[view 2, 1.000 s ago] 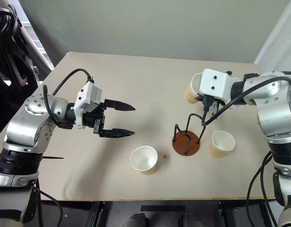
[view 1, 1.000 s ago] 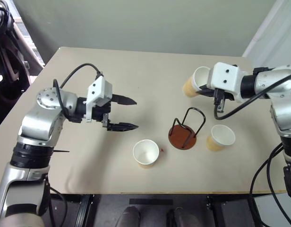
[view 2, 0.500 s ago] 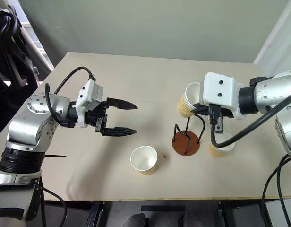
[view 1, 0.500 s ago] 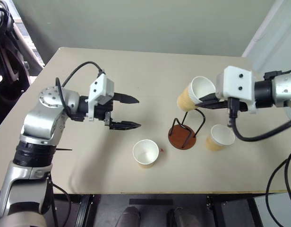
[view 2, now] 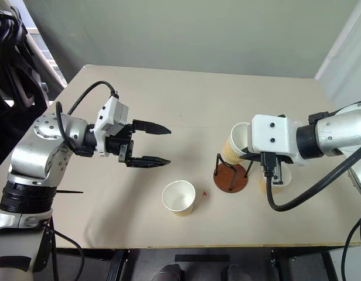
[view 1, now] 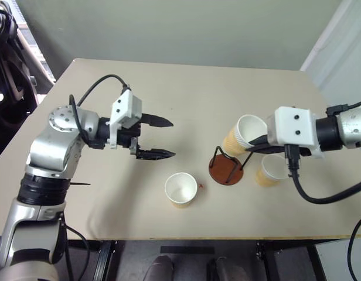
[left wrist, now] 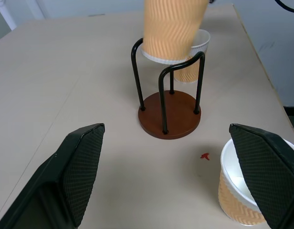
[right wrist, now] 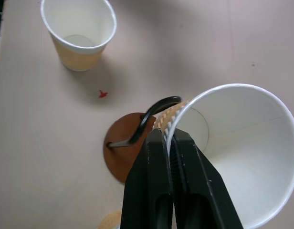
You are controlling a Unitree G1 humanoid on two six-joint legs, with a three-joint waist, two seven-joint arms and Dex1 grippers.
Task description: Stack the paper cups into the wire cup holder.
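Table (view 1: 186, 88): pale beige top — bare over its far half.
Holder (view 1: 226, 171): reddish-brown disc base standing on the table set back from the front edge, right of centre, black wire arches rising from it.
Left cup (view 1: 181, 189): upright on the table, mouth up, just left of the holder and apart from it.
Right cup (view 1: 269, 170): upright on the table — just right of the holder.
Red speck (view 1: 200, 187): tiny mark on the table between the left cup and the holder.
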